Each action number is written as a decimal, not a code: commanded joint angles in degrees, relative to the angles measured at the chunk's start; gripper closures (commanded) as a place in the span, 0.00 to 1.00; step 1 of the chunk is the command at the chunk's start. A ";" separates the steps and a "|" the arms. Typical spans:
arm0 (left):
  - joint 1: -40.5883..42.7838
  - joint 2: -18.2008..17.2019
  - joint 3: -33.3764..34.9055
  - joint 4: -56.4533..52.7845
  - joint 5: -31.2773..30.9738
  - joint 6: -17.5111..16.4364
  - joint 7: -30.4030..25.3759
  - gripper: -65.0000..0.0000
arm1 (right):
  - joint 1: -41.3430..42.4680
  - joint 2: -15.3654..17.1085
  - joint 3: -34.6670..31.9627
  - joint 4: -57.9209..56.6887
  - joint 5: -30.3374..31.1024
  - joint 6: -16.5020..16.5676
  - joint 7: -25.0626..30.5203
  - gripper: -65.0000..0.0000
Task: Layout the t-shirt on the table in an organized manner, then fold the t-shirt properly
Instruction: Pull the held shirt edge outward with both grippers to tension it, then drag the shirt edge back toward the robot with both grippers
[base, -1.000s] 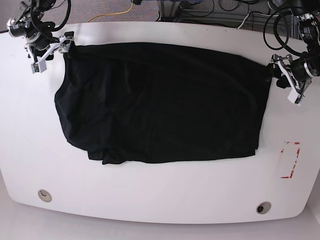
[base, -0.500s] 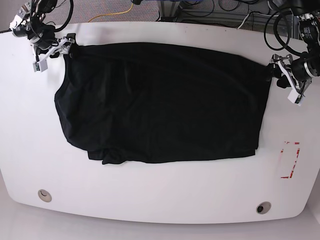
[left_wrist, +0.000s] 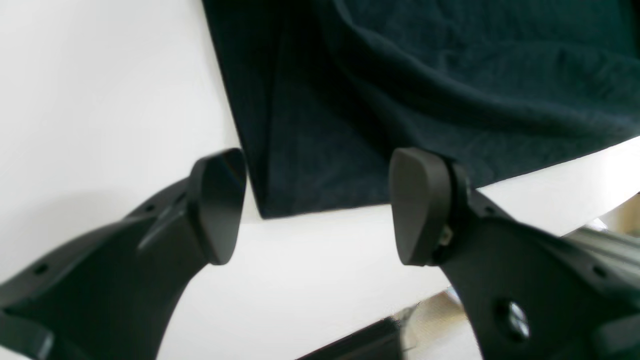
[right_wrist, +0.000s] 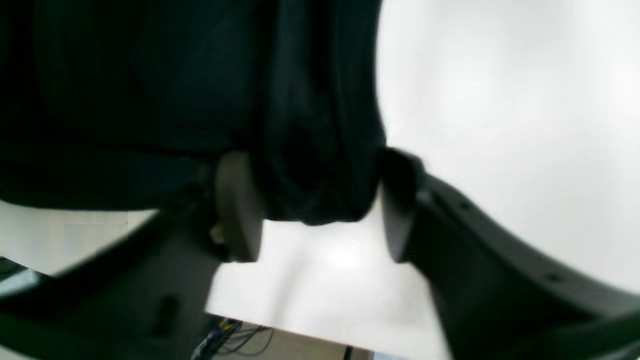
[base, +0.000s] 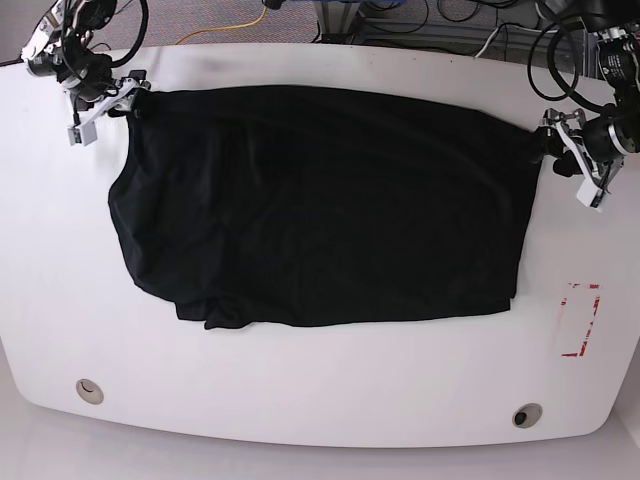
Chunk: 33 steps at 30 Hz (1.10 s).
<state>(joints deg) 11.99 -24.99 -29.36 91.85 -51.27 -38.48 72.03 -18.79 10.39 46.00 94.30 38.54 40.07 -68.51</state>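
Two robot arms stand at the far corners of a large glossy white bench with rounded edges, on which a plain black soft fabric t-shirt lies spread flat, covering more than half of the bench's width. In the base view the garment's far edge runs close to the far rim of the bench, and a small bunched fold of fabric shows at its near-left corner. Two round metal grommets sit near the bench's near edge, one toward each side, and a red tape rectangle outline lies near the bench's right edge, apart from the cloth.

Left end effector: its dark pads stand wide apart, straddling a square corner of the t-shirt without closing on it; bare white bench shows between the pads below the fabric edge. In the base view this end effector is just beside the garment's far-right corner.

Right end effector: a rounded bunch of t-shirt fabric hangs between its pads, which are partly closed around it; the blurred view does not show whether they press the cloth. In the base view this end effector meets the far-left corner.
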 joint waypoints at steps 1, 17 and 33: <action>-1.13 -1.07 -0.48 -2.75 -0.73 -0.16 -1.83 0.34 | -0.07 0.82 -2.53 0.42 -0.35 -0.07 -0.37 0.70; -6.49 1.48 -0.13 -12.16 -0.47 -0.25 -2.62 0.34 | -0.07 0.64 -5.34 0.42 -0.43 -0.07 -0.37 0.89; -6.14 1.65 1.63 -14.54 5.60 0.28 -2.36 0.34 | -0.07 0.64 -5.34 0.60 -0.08 -0.07 -0.37 0.89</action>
<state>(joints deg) 5.69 -22.37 -27.57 76.93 -47.70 -38.46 68.97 -18.79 10.39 40.49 94.32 38.89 40.05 -68.14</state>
